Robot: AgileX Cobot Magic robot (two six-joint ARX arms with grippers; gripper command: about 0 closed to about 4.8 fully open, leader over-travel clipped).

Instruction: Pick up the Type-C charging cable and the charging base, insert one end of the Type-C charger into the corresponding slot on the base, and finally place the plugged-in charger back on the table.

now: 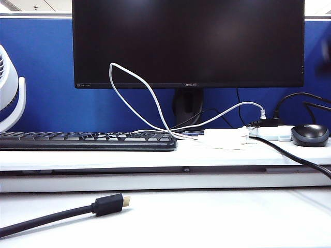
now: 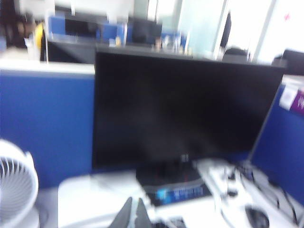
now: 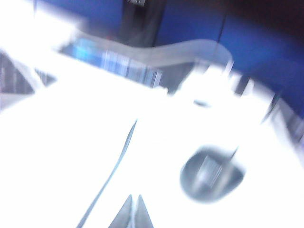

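Only the fingertips of each two-finger gripper are showing. The left gripper (image 2: 136, 214) is appearing at the lower edge of the left wrist frame as two slim, dark grey, pointed wedges. The right gripper (image 3: 134, 213) is showing at the lower centre of the right wrist frame as two similar grey tapered blades, smeared by blur. In the exterior frame a dark, blurred part of the right arm is showing at the right edge.
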